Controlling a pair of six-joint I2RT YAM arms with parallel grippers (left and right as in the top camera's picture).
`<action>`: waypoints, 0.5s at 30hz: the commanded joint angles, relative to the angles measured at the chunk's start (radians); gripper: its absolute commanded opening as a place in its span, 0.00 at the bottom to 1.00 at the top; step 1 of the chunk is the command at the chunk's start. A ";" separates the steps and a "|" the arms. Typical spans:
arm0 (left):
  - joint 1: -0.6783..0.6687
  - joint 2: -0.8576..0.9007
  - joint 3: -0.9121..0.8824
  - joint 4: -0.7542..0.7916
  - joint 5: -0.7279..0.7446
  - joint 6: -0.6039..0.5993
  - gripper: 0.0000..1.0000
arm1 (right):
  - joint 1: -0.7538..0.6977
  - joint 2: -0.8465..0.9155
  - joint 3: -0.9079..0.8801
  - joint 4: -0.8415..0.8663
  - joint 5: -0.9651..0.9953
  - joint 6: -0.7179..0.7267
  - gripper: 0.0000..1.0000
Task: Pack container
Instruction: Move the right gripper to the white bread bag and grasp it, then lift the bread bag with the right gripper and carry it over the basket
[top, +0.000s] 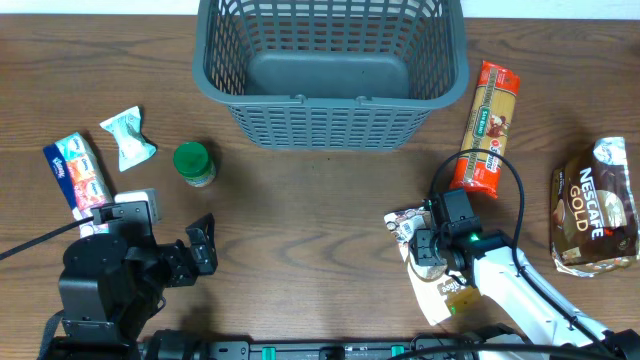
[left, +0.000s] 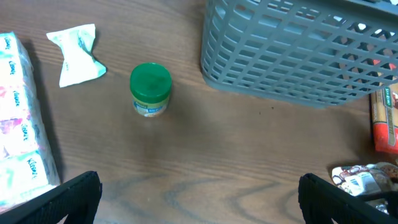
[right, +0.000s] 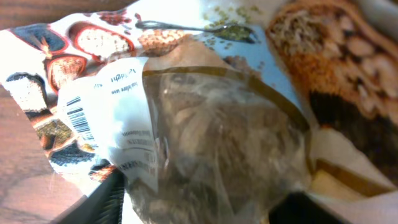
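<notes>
The container, a large dark grey lattice basket, stands at the back centre with nothing in it; it also shows in the left wrist view. My right gripper is down on a printed grain bag at the front right. In the right wrist view the bag bulges between the two fingers, which press on its sides. My left gripper is open and empty at the front left, its fingers wide apart over bare wood.
A green-lidded jar, a white wrapper and a tissue pack lie at the left. An orange pasta pack and a brown Nescafe bag lie at the right.
</notes>
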 joint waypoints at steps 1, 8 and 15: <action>-0.003 -0.001 0.014 0.008 0.010 -0.013 0.98 | -0.005 0.020 -0.010 -0.005 -0.019 -0.009 0.25; -0.003 -0.001 0.014 0.011 0.010 -0.013 0.98 | -0.005 0.019 0.026 -0.003 -0.060 -0.008 0.01; -0.003 -0.001 0.014 0.010 0.010 -0.012 0.99 | -0.005 0.019 0.158 -0.075 -0.112 0.058 0.01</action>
